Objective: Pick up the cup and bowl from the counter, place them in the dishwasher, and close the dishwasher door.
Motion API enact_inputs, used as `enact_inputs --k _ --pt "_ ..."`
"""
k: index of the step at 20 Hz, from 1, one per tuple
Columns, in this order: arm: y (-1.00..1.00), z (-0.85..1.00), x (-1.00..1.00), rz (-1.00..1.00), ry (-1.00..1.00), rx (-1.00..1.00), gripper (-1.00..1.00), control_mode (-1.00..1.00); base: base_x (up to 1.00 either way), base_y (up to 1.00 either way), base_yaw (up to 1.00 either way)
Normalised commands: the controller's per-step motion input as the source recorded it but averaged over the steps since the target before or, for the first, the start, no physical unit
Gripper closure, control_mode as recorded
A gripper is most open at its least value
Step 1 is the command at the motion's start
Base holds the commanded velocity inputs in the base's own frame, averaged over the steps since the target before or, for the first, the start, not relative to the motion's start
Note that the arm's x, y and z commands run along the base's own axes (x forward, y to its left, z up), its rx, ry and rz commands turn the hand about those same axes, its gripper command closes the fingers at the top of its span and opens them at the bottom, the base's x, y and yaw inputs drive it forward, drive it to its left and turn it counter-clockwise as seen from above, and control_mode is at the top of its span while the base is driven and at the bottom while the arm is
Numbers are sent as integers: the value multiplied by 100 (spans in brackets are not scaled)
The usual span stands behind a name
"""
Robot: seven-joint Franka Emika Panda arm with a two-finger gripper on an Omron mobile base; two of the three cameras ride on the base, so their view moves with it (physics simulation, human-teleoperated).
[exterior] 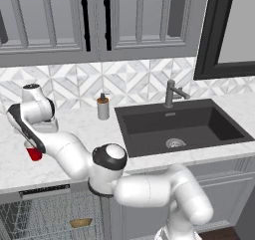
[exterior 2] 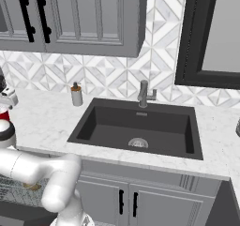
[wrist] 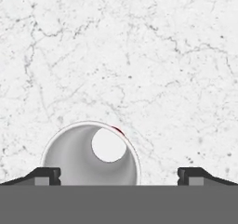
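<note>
Counter (exterior: 74, 129): runs left to right below the wall cabinets (exterior: 50, 25). Sink (exterior: 182, 127) set into it toward the right, faucet (exterior: 172, 93) behind the basin. Soap dispenser (exterior: 103, 107) on the counter just left of the sink's back corner. Cup (wrist: 90, 153) upright on the counter at far left, directly under the gripper (wrist: 118, 174), nearer one fingertip. Dishwasher (exterior: 45, 214) below the counter's left end, under the cup; bowl (exterior: 81, 222) in its rack.

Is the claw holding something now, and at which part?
Nothing is held. The claw is open over the red cup; one finger is beside its rim, the other stands apart.
</note>
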Motion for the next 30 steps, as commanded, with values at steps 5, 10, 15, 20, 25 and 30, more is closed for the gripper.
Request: enact_inputs --k 5,10,15,20,25,30 --pt "-4 -22 -12 0 0 0 -100 -100 0 0 0" --pt "-3 -16 -11 0 0 0 -100 -100 0 0 0" --pt "-18 -19 -13 0 0 0 -100 -100 0 0 0" --pt "-23 -21 -18 0 0 0 -100 -100 0 0 0" --pt "7 -22 -5 0 0 0 -100 -100 0 0 0" --pt "10 -31 3 0 2 0 100 -100 0 0 0"
